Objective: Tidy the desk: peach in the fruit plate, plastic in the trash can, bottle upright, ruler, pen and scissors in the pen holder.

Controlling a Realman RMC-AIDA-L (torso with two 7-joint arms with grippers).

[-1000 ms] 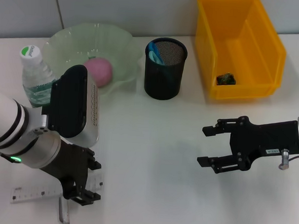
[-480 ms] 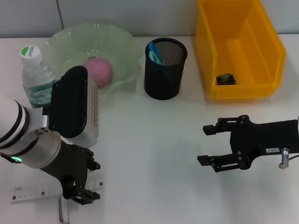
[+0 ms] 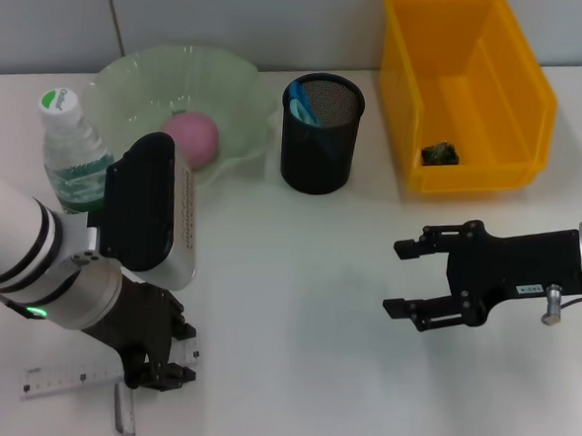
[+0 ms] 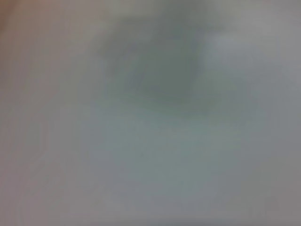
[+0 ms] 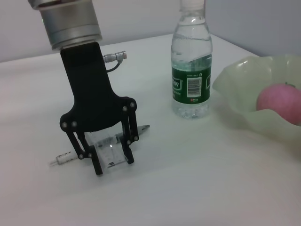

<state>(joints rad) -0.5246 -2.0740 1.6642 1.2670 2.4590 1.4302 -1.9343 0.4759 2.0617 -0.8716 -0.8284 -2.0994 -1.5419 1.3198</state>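
Left gripper (image 3: 160, 371) low over the ruler (image 3: 64, 376) at the near desk edge; right gripper (image 3: 408, 281) open and idle.

The left wrist view is a grey blur and shows nothing; in the head view the arm's own body hides the ruler's middle, though its end shows between the fingers, and the pen (image 3: 124, 414) below them is cut off by the frame edge. The right wrist view shows the left fingers (image 5: 128, 153) straddling the clear ruler (image 5: 106, 149) with a gap on either side, tips at the table, and the pen (image 5: 66, 156) lying just behind them. Since a second ago the left gripper has dropped slightly; the right has barely shifted, jaws wide, holding nothing. Farther off, the bottle (image 3: 73, 152) stands upright, the peach (image 3: 191, 137) sits in the fruit plate (image 3: 131, 80), something blue stands in the pen holder (image 3: 321, 133), and a dark scrap (image 3: 438, 153) lies in the yellow trash can (image 3: 517, 74).
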